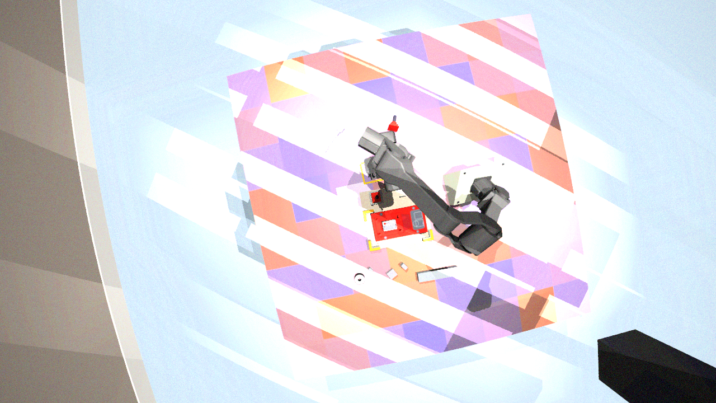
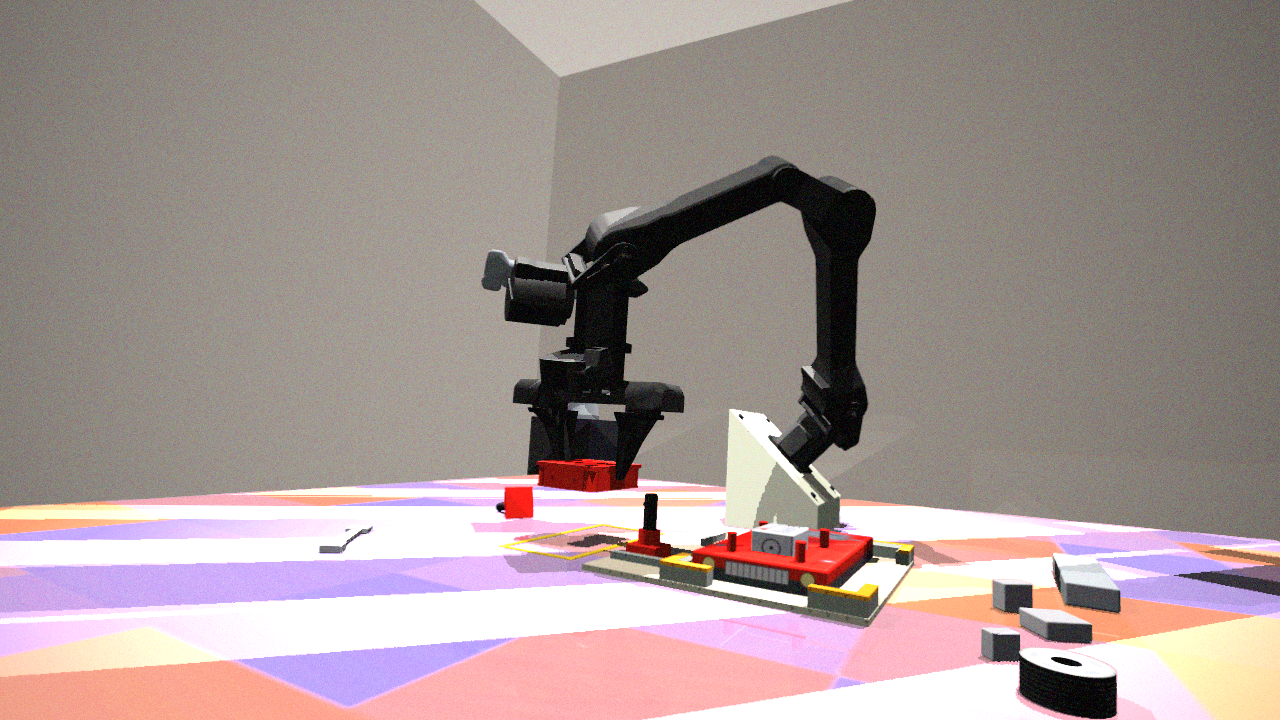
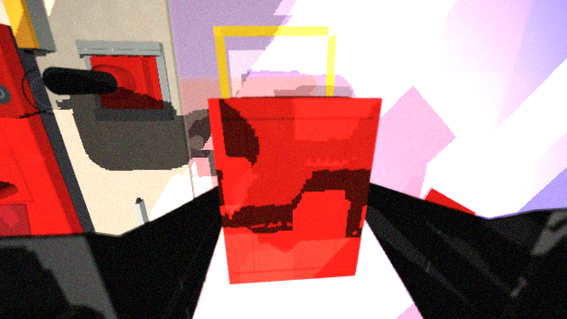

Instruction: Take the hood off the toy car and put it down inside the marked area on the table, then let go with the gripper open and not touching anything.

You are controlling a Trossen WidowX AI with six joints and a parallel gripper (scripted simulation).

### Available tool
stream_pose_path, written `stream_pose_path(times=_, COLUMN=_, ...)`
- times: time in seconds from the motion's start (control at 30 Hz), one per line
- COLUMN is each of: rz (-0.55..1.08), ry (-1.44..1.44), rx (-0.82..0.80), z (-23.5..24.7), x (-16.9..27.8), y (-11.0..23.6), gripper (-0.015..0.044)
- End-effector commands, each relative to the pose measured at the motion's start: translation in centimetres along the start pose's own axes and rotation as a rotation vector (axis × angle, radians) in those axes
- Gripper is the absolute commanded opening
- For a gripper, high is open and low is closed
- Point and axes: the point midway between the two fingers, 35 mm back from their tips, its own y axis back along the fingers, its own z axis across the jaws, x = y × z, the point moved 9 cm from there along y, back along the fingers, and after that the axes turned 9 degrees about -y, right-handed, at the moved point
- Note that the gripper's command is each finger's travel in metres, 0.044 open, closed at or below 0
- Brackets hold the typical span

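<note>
Patterned table (image 2: 268, 626); claw (image 2: 597, 447) clamps red hood (image 3: 292, 186) aloft.

I see a red hood (image 3: 292, 186) between black fingers, a yellow-outlined area (image 3: 275, 31), a table (image 2: 268, 644) in pink, purple, orange and white stripes, a red car (image 2: 787, 559) on a cream, yellow-cornered base (image 2: 859, 608), and grey blocks (image 2: 1056, 624) near the black ring (image 2: 1038, 685).

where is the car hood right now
The red hood is clamped in the end effector, held above the table; in the wrist view the yellow marked square lies just beyond its far edge.
</note>
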Motion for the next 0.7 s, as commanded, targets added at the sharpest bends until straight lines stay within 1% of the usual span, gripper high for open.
stream_pose_path(times=0.0, rz=-0.001, ry=-0.004, rx=-0.004, z=0.0, x=0.1, y=-0.5, gripper=0.0)
stream_pose_path(times=0.67, rz=0.0, ry=-0.004, rx=-0.005, z=0.1, x=0.2, y=-2.3, gripper=0.0)
